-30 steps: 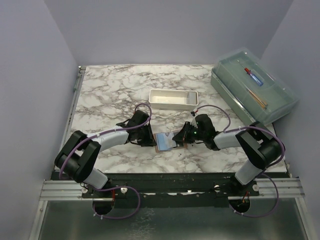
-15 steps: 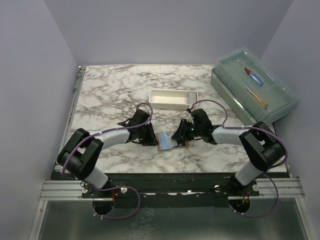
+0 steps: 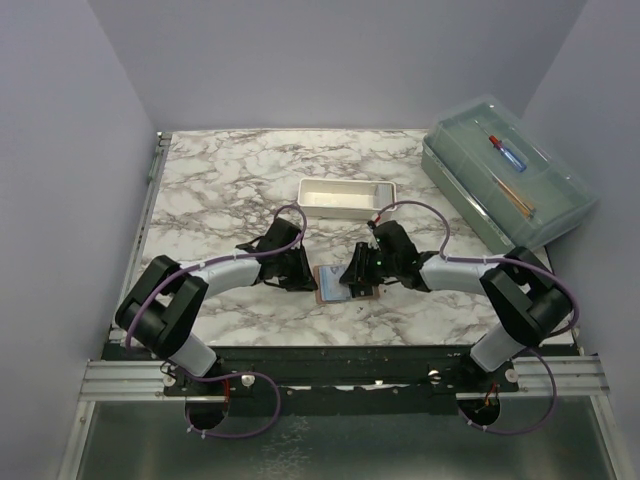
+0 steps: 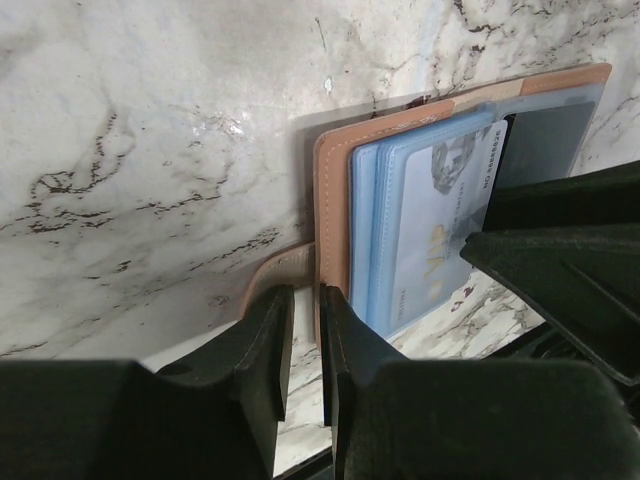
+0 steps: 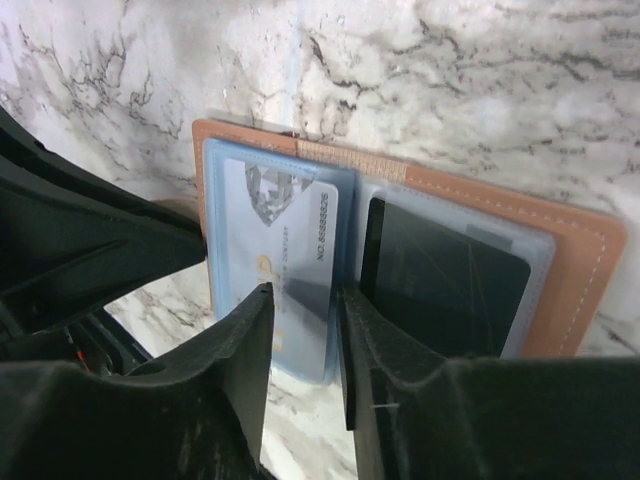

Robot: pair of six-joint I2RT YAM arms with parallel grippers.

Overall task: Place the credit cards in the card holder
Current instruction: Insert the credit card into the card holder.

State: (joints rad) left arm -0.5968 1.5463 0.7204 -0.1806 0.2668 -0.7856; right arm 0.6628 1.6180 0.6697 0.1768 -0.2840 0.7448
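The tan card holder (image 3: 322,285) lies open on the marble between my two grippers. A pale blue credit card (image 5: 280,230) sits in its left pocket (image 4: 430,230), over more blue card edges. A dark card (image 5: 445,280) fills the right pocket. My right gripper (image 5: 305,300) hovers open over the pale card's near edge, holding nothing (image 3: 357,280). My left gripper (image 4: 305,300) stands at the holder's left edge (image 3: 303,278). Its fingers are a narrow gap apart, with the tan cover edge (image 4: 335,200) against the right finger and marble showing between them.
A white rectangular tray (image 3: 347,198) stands just behind the grippers. A large clear lidded box (image 3: 510,170) occupies the back right corner. Purple walls close in the table on three sides.
My right gripper has opened, let go of the pale card and shifted slightly left over the holder. The left gripper has stayed at the holder's edge.
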